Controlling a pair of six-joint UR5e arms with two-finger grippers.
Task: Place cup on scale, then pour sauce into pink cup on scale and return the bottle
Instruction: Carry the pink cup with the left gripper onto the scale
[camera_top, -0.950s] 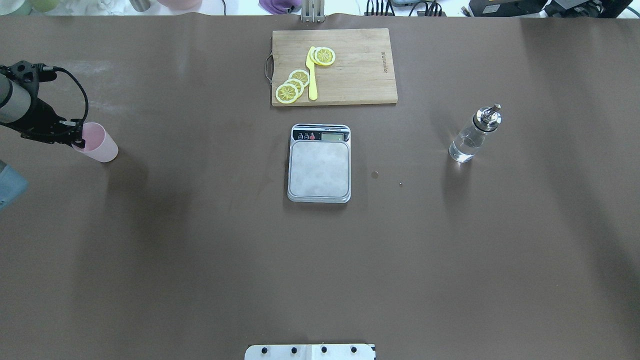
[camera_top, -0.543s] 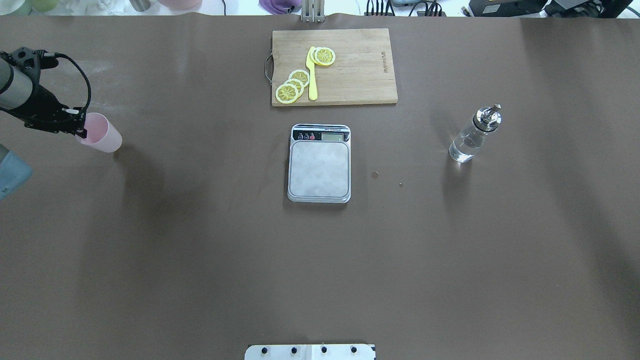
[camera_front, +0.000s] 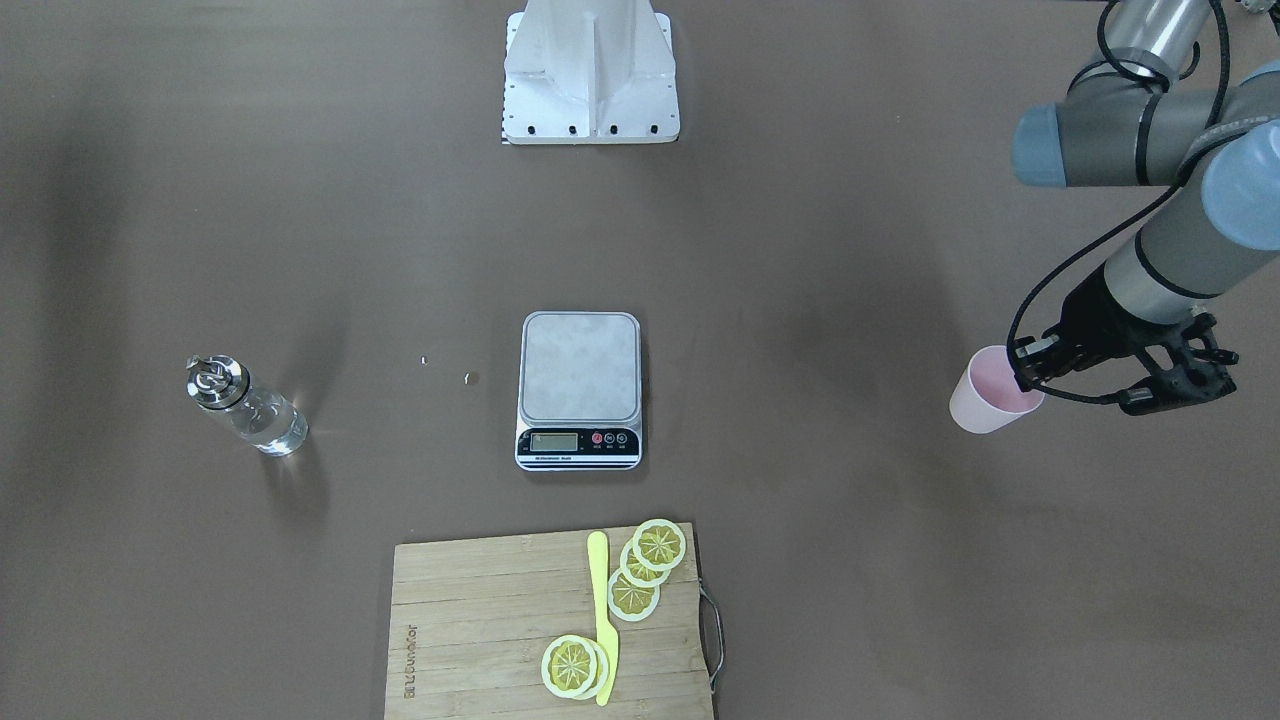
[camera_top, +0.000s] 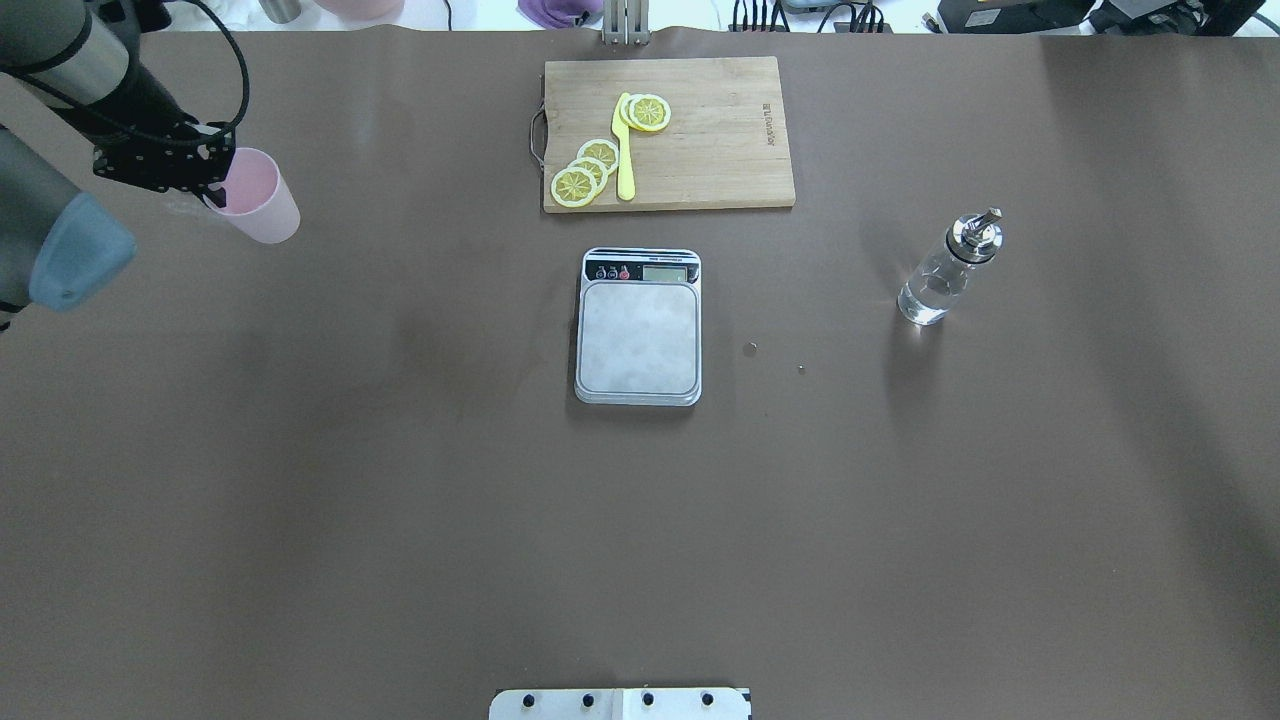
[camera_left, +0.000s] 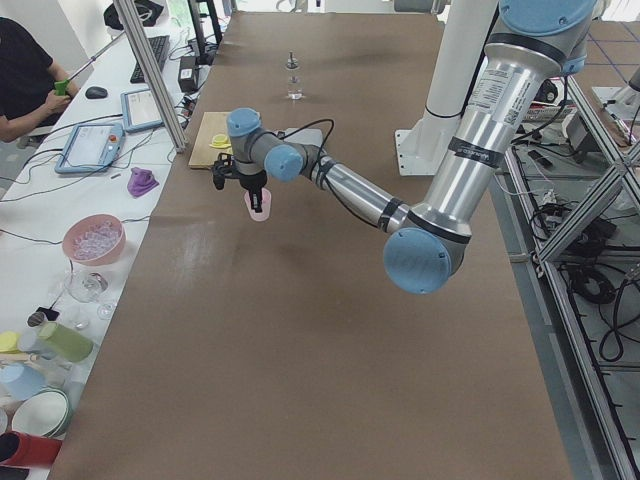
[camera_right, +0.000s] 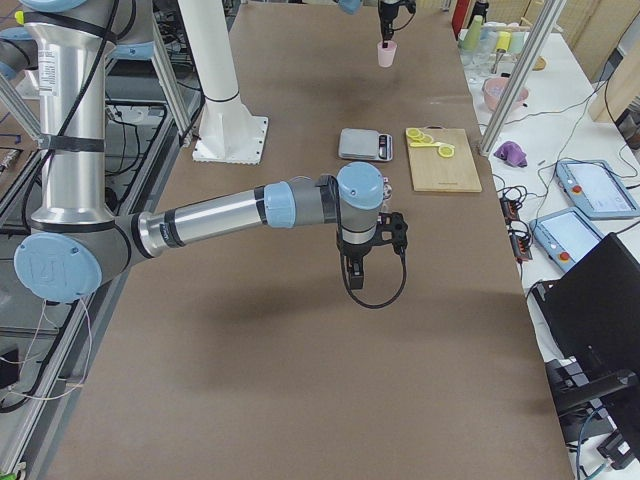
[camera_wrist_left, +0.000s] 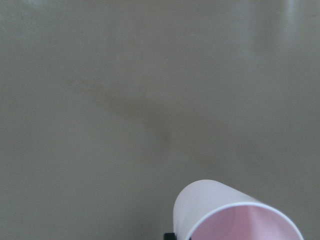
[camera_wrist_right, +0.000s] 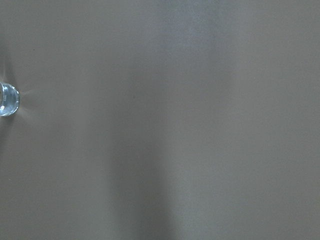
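My left gripper (camera_top: 222, 172) is shut on the rim of the pale pink cup (camera_top: 258, 200) and holds it in the air over the table's far left. The front view shows the same grip (camera_front: 1025, 372), and the cup (camera_wrist_left: 235, 215) fills the bottom of the left wrist view. The silver scale (camera_top: 638, 335) sits at the table's centre with its platform bare. The glass bottle (camera_top: 945, 270) of clear sauce stands upright to the right of the scale. My right gripper (camera_right: 353, 268) shows only in the right side view, hanging above the table; I cannot tell if it is open.
A wooden cutting board (camera_top: 700, 130) with lemon slices (camera_top: 585, 170) and a yellow knife (camera_top: 624, 150) lies behind the scale. Two small specks (camera_top: 750, 348) lie on the brown mat between scale and bottle. The bottle's base (camera_wrist_right: 7, 100) shows at the right wrist view's left edge.
My left gripper has carried the pink cup away from the robot and toward the centre, and it looks higher above the table. The scale and bottle have not moved.
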